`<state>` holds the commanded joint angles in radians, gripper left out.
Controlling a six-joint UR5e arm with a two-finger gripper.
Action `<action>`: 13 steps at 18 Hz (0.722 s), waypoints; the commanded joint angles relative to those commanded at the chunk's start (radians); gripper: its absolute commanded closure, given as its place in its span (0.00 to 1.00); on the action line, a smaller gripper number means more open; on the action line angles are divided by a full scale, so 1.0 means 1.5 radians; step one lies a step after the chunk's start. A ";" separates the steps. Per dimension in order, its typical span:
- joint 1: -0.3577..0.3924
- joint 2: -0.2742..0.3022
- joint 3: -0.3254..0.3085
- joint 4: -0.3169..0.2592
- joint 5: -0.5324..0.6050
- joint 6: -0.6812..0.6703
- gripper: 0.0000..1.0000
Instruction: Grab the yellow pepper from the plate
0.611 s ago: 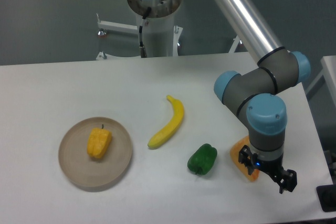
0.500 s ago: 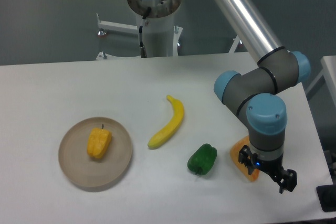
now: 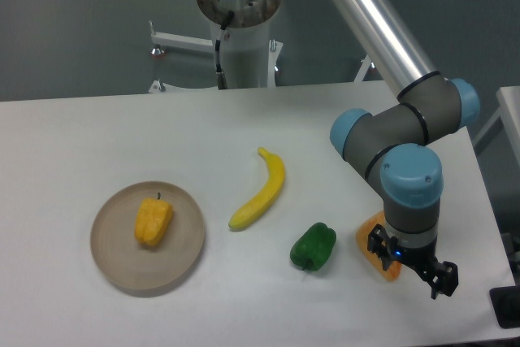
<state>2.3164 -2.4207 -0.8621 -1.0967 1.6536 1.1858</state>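
Yellow pepper (image 3: 153, 220): lying on the plate (image 3: 114, 270), table's left. Gripper (image 3: 413, 267): far right, over the orange wedge (image 3: 375, 250); jaws spread, nothing held. Your risk: crossing low, you clip the green pepper (image 3: 314, 246) or banana (image 3: 262, 188).

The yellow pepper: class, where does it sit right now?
The yellow pepper lies on the plate at the table's front left, left of the banana and far from the gripper.
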 joint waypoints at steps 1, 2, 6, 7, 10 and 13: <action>0.000 0.007 -0.011 0.001 -0.001 0.001 0.00; 0.000 0.014 -0.022 0.001 -0.002 0.000 0.00; 0.000 0.073 -0.108 -0.005 -0.002 -0.024 0.00; 0.000 0.094 -0.136 -0.007 -0.002 -0.030 0.00; -0.001 0.155 -0.187 -0.068 -0.002 -0.058 0.00; -0.012 0.198 -0.208 -0.124 -0.006 -0.128 0.00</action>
<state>2.2980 -2.1233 -1.1733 -1.2823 1.6445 0.9945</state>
